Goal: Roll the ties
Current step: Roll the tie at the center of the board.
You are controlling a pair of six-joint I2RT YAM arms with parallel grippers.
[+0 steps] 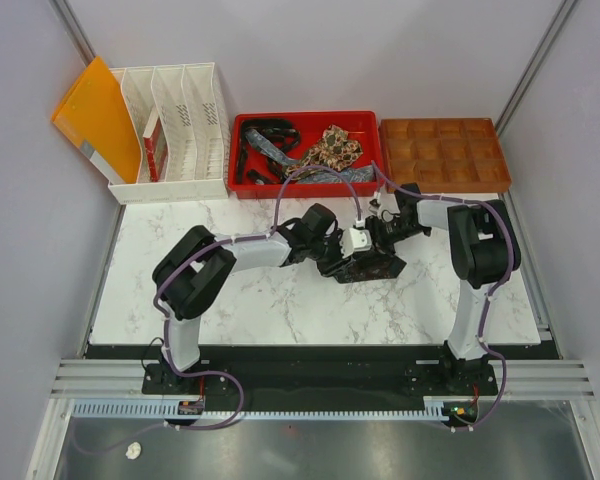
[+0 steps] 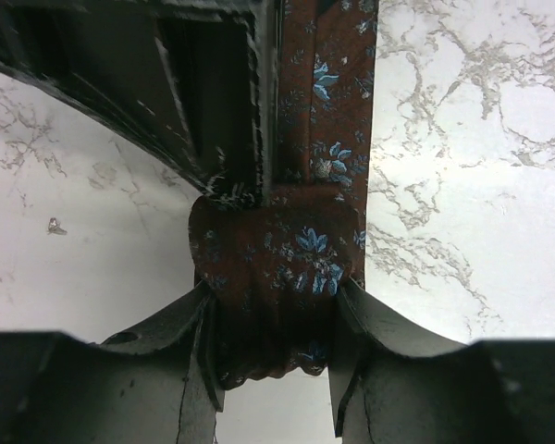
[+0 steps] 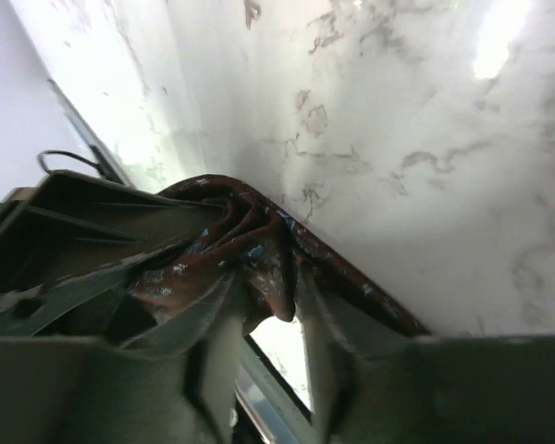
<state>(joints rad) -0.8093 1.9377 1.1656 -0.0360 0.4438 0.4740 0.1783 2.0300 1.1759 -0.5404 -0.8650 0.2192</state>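
One tie (image 2: 301, 250) was held from one side. My left gripper (image 2: 273, 319) was closed on its folded end, brown with blue flowers, squeezed between the fingers (image 2: 180, 356). The rest of it ran flat along the table (image 2: 472, 185) beyond my fingertips. My right gripper (image 3: 270, 310) was open at a bunched fold. More ties (image 1: 335, 148) lay in the tray (image 1: 250, 190), far past both.

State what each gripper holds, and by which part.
Only one gripper holds a brown, blue-flowered tie: the left gripper clamps its folded-over end, and the right gripper is open and holds nothing.
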